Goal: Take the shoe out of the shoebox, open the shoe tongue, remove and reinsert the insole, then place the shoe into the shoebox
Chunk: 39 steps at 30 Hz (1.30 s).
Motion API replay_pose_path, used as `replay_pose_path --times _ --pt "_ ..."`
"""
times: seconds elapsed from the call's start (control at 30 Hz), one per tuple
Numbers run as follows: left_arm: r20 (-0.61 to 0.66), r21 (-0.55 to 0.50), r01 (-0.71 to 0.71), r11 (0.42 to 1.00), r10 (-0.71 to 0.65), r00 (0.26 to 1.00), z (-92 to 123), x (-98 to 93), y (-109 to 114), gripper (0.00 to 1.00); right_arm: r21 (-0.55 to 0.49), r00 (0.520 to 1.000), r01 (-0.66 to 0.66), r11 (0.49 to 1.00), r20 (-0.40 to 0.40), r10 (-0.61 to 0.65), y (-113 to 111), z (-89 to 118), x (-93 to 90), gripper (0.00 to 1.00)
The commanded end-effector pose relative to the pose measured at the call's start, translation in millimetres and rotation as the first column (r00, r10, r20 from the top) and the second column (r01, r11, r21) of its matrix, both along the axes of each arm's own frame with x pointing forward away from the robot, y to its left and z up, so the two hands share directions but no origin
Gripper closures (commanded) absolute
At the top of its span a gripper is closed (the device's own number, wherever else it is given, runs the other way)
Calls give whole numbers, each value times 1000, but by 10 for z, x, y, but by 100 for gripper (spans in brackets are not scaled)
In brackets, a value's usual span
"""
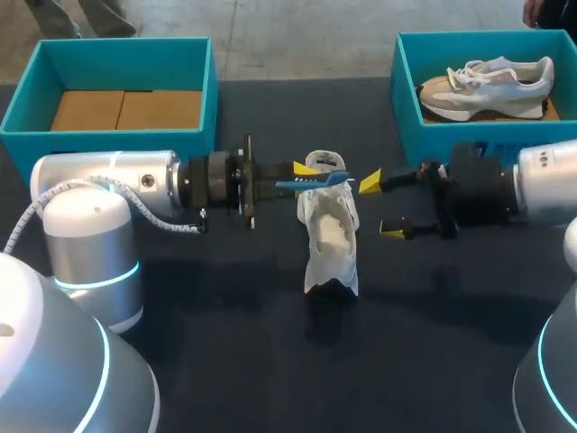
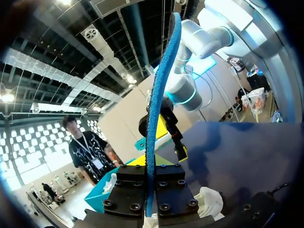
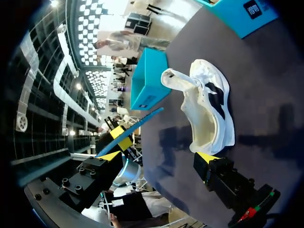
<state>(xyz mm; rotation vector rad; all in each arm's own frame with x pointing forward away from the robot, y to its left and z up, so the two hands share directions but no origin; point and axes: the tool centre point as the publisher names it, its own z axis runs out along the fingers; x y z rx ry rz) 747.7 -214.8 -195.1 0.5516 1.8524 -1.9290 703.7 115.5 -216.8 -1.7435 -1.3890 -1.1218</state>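
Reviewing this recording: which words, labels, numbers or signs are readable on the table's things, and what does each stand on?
None can be read.
Dark label on the nearer shoebox: white marks, too small.
Small label on the farther shoebox: blurred.
Shoe and blue insole: no print readable.

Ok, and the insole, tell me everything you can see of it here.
The insole is a thin, bright blue, foam-like strip, slightly curved, seen edge-on. It is out of the white shoe, held in the air above it. The left gripper is shut on one end; the free end points toward the open right gripper, apparently touching nothing else.
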Motion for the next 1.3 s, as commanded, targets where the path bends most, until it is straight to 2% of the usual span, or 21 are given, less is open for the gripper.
replay_pose_path --times 0.03,0.23,0.47,1.3 --pt "-20 5 4 1000 -4 1000 -84 -42 1 100 -29 1000 12 999 -15 -12 69 -96 -86 0" --pt "-69 0 4 1000 -4 998 -216 -88 1 100 -23 999 17 1000 -51 -18 52 -228 -187 0" --pt "-96 -11 -4 1000 3 995 -266 -115 20 100 -41 995 46 998 -89 -49 16 -323 -279 0" --pt "-96 -10 -6 1000 5 995 -274 -116 19 100 -41 995 46 998 -89 -49 16 -323 -279 0"
